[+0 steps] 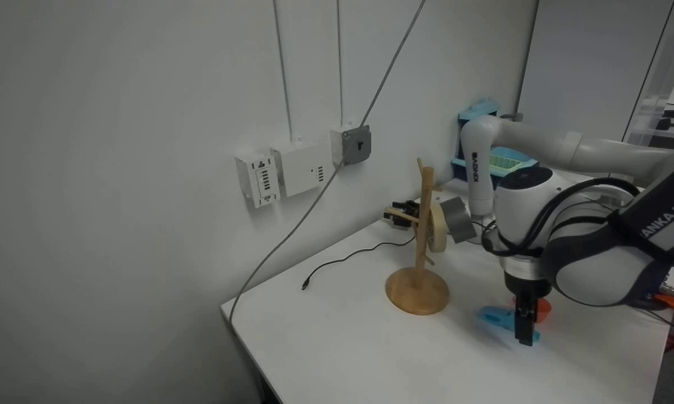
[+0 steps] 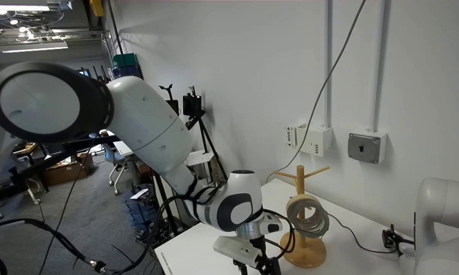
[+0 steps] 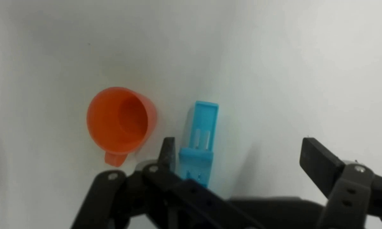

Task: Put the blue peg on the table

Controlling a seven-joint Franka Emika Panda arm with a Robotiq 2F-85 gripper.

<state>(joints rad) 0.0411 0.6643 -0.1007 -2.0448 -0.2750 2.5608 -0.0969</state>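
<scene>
White, flat and straight-edged, the surface (image 1: 337, 348) meets a pale wall (image 1: 118, 168) at the back; in an exterior view its left edge runs from the corner down past the foot of the view. Room for moving: a broad plain stretch lies between the blue peg (image 3: 196, 156) and that edge, with more to the right of the peg in the wrist view.

Peg: lying on the surface beneath the robot arm (image 2: 153, 126), partly hidden by the fingers (image 3: 319, 167). Fingers: wide apart, pointing down; the peg shows unclasped in the gap, close to the left-hand one in the wrist view. Whether those two touch cannot be told.

Room: the wall carries white boxes (image 1: 303, 168) and a grey switch box (image 1: 357, 145); a grey cable (image 1: 393, 64) slants across it. Grey floor (image 2: 107, 214) shows beyond the surface in an exterior view.

Obstructions: an orange cup (image 3: 117, 121) sits just beside the peg. Near the peg, upright, is a wooden stand (image 1: 418, 292) carrying a cream tape roll (image 1: 437, 227) and a grey tape roll (image 1: 459, 220). Further back, a thin black cable (image 1: 342, 260) curves over the surface, a second white arm (image 1: 482, 140) bends over it, and blue boxes (image 1: 478, 109) sit by the wall.
</scene>
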